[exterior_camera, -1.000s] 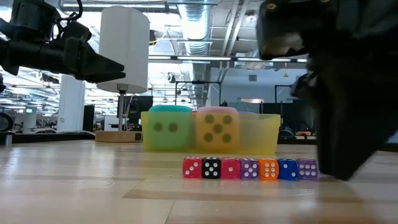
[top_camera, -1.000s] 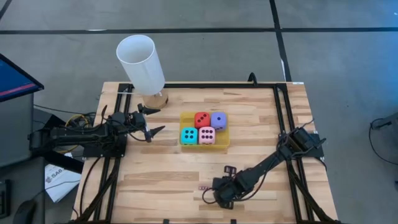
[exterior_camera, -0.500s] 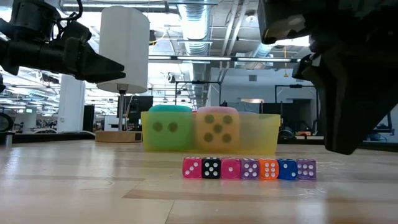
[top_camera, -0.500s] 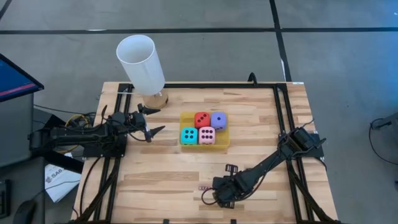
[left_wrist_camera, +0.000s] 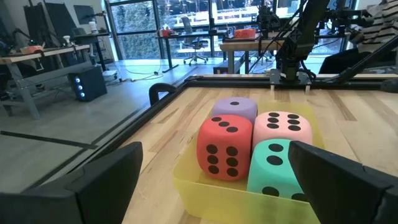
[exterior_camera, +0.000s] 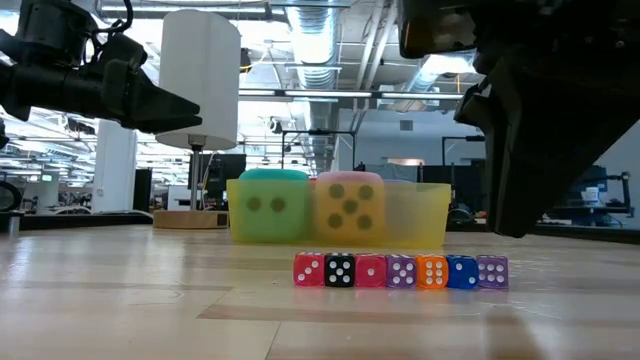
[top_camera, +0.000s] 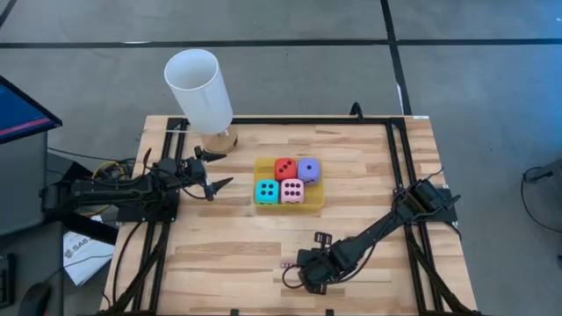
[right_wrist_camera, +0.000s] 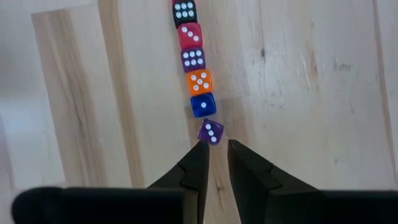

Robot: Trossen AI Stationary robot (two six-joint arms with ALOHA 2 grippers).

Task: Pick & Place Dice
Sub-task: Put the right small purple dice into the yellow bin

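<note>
The four soft dice, red [top_camera: 284,168], purple [top_camera: 308,168], cyan [top_camera: 266,190] and pink [top_camera: 292,190], sit packed two by two inside the yellow tray [top_camera: 290,206] near the middle of the wooden table [top_camera: 219,254]. The left gripper [top_camera: 221,177] hangs above the table just beside the tray's left side with its fingers spread wide and nothing between them, a white cylinder [top_camera: 200,89] on a wooden base standing behind it. The right gripper [right_wrist_camera: 213,152] hovers low at the table's front edge, pointing down over the purple end of a row of tiny dice [exterior_camera: 400,270], its fingers [right_wrist_camera: 196,165] drawn nearly together with only a narrow gap and nothing clamped.
</note>
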